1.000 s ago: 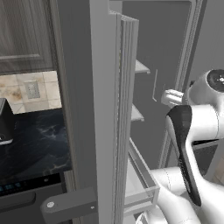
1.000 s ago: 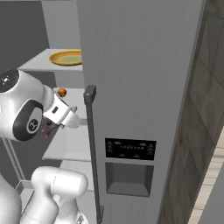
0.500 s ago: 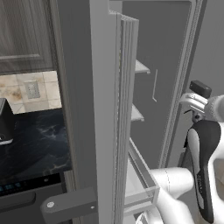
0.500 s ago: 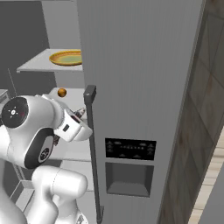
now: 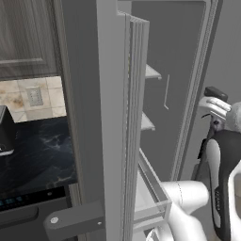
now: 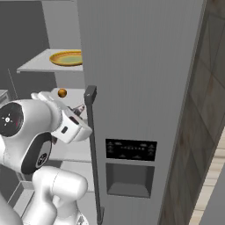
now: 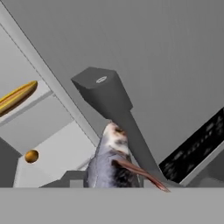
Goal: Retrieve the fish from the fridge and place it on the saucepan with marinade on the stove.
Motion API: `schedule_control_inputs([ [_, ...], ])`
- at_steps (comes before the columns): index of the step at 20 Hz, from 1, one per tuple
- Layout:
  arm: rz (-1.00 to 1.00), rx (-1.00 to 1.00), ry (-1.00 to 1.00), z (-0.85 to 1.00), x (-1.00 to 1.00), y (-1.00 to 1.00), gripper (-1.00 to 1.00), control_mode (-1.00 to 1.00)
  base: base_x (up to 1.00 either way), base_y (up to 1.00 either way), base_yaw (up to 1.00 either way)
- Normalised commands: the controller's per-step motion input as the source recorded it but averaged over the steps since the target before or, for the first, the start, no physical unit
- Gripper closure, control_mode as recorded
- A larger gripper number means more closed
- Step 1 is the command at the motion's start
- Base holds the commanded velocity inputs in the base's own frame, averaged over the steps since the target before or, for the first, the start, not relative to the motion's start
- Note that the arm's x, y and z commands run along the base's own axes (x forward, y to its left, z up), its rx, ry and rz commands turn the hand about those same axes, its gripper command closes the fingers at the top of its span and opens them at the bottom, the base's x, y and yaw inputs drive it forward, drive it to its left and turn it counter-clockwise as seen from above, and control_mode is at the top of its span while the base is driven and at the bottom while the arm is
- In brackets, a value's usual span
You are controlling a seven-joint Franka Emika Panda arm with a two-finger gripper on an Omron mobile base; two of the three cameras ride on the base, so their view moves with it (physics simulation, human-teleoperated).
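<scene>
We saw the tool (image 6: 79, 110) clamped on the fish (image 7: 109, 164), jaws narrow around its grey body, reddish fin trailing near the view's lower edge. The arm (image 6: 33, 136) was folded up just outside the open fridge (image 6: 140, 79), wrist beside the dark door handle (image 6: 92, 145). Inside, a yellow plate (image 6: 66, 57) sat on the upper shelf (image 6: 41, 65), a small orange ball (image 6: 62, 92) below. Dark counter (image 5: 37, 155) lay left of the fridge.
</scene>
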Motion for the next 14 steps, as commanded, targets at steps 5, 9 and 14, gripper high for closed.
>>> schedule_control_inputs([
  [5, 0.00, 0.00, -0.09, 0.00, -0.05, 0.00, 1.00, -1.00, 0.00, 0.00, 0.00],
  [9, 0.00, 0.00, 0.00, 0.00, -0.12, 0.00, 1.00, -1.00, 0.00, 0.00, 0.00],
  [14, 0.01, 0.00, 0.00, 0.00, -0.10, 0.00, 1.00, 1.00, -0.63, -0.05, 0.12],
])
